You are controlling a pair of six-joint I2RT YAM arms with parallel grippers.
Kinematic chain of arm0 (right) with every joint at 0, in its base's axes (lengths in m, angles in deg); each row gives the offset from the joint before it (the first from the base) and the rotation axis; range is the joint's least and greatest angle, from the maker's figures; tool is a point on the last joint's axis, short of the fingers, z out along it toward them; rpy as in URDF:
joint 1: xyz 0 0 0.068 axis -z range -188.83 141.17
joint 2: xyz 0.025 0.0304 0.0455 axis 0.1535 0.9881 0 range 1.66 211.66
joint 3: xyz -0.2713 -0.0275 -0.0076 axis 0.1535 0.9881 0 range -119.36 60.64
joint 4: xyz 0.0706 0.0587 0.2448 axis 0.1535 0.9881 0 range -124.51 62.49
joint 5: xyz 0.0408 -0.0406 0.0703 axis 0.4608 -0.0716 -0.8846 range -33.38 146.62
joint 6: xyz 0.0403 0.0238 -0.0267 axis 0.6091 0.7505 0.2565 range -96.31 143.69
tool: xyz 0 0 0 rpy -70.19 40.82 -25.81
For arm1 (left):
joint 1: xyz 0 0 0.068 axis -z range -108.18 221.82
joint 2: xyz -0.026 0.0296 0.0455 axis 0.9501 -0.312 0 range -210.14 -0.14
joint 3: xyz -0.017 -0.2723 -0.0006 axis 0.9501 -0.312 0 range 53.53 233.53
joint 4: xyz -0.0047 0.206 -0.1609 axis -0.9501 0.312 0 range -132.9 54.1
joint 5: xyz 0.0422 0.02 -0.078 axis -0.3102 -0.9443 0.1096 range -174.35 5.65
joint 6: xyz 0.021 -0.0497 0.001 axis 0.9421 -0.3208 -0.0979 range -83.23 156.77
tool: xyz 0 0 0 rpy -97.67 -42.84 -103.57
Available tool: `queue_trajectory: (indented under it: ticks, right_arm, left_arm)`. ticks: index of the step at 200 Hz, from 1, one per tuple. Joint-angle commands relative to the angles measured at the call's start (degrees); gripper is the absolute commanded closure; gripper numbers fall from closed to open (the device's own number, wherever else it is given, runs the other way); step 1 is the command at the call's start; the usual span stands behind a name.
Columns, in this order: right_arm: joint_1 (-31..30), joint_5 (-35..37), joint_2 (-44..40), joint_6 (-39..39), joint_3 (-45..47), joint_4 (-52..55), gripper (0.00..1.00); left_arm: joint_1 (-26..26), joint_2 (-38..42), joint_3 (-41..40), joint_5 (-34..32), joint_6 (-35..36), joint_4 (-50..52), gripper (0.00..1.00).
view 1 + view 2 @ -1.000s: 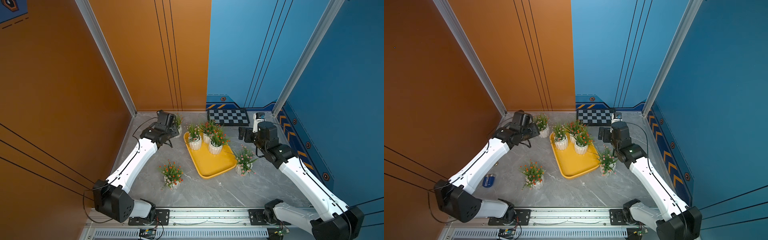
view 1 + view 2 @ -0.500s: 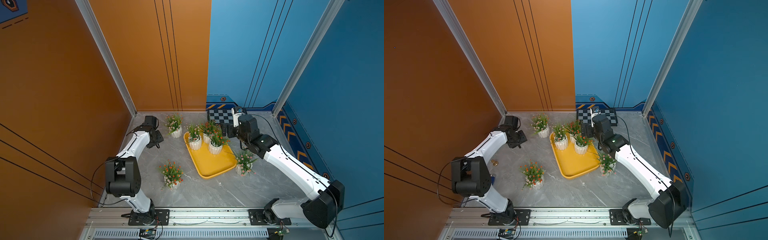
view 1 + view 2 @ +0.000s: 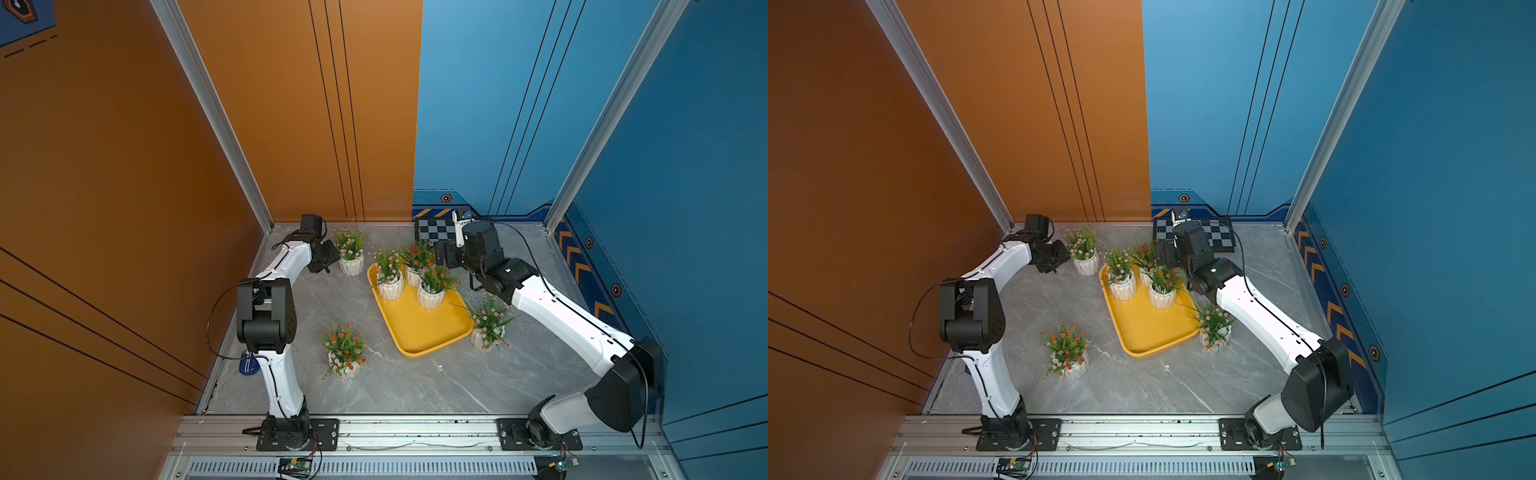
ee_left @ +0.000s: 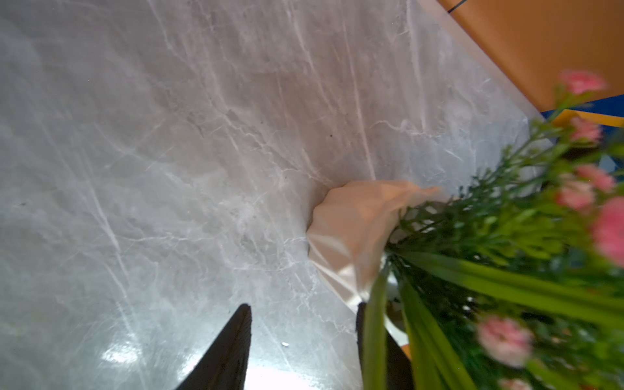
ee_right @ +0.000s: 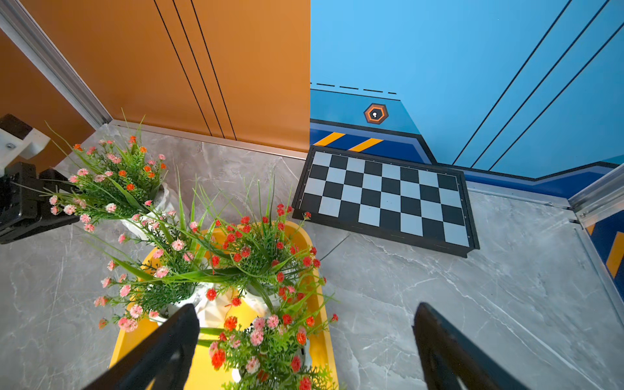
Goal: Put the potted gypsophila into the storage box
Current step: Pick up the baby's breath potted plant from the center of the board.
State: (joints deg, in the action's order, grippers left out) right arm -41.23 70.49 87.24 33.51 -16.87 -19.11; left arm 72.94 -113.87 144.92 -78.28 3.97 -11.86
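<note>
- Blurred leaves sweep across the left wrist view and mask one finger of the left gripper (image 4: 304, 305). In both top views the right arm covers part of the checkered board (image 3: 436, 230). A small blue object (image 3: 248, 365) behind the left arm's base is too hidden to identify.
- The left gripper's jaws stand parted with nothing between them. The nearest potted gypsophila (image 4: 351, 236) stands on the grey table (image 4: 169, 169) just past the fingertips, off to one side; contact cannot be judged.
- The right gripper (image 5: 305, 305) hangs spread wide and empty at the far right corner of the yellow storage box (image 3: 424, 328), one finger above the plants, the other above bare table.
- Six pots in all: three stand inside the storage box and three on the table, namely the back-left pot (image 3: 351, 253), the front pot (image 3: 344, 349) and the right-hand pot (image 3: 488, 322) just beside the box. There is one box and one board.
</note>
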Motion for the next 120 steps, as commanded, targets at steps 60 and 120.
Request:
queue_trajectory:
  ticks: [60, 120]
  right_arm:
    - [-0.03, 2.67, 1.27, -1.40, -2.75, 0.36, 0.00]
    - [0.09, 3.45, 1.21, -1.40, -2.46, 0.68, 0.00]
  left_arm:
    - [1.53, -5.68, 4.84, 2.51, -0.60, 0.08, 0.49]
    - [2.06, -8.34, 6.00, 1.44, 0.02, 0.12, 0.57]
